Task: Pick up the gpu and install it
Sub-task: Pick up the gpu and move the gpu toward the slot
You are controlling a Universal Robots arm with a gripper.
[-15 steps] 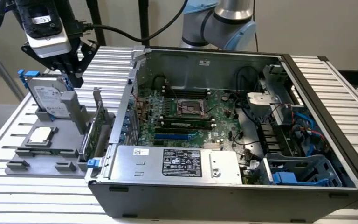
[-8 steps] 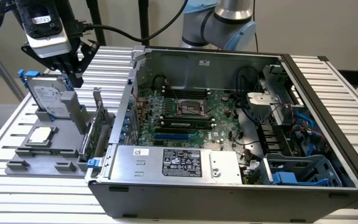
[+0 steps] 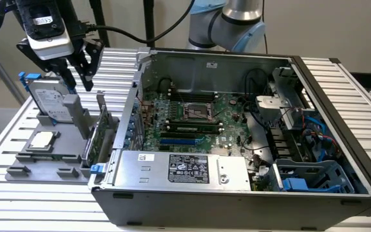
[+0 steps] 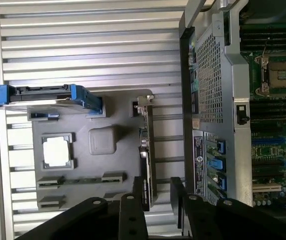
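The gpu (image 3: 98, 137) stands on its edge in a slot of the grey holder tray (image 3: 44, 166), just outside the open computer case (image 3: 237, 198). Its green board faces the exterior view's right. In the wrist view the gpu (image 4: 146, 150) appears edge-on, with its silver bracket (image 4: 144, 102) at the far end. My gripper (image 3: 79, 86) hangs open above the tray, higher than the card and apart from it. In the wrist view the gripper (image 4: 155, 195) has its two black fingers (image 4: 131, 205) on either side of the card's line, holding nothing.
On the same tray (image 4: 82, 165) stand a silver hard drive in a blue frame (image 3: 47, 99) and a square processor chip (image 3: 42, 140). Inside the case lie the motherboard (image 3: 192, 121), a blue slot (image 3: 182, 141) and the power supply (image 3: 185, 166). The case wall (image 4: 223, 100) is close beside the card.
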